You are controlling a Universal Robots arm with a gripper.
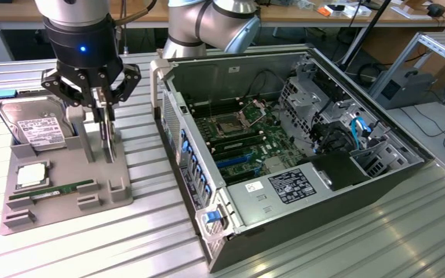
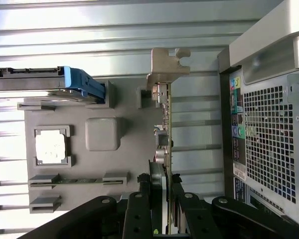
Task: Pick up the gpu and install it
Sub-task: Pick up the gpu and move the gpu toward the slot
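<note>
End effector [image 1: 102, 113] points straight down over the grey tray [image 1: 68, 197], clamped on the gpu [image 2: 165, 124]. The gpu stands on edge at the tray, near the open case [image 1: 284, 174]. Drive [image 1: 37, 124] label text unreadable.

You are getting bright, even overhead light in the exterior view, with the ribbed tabletop [image 1: 361, 249] glaring white along its near edge. In the wrist view the tabletop [image 2: 114, 30] and the processor chip [image 2: 51, 146] are washing out, while the pincer [image 2: 164, 174] is reading dark.
</note>
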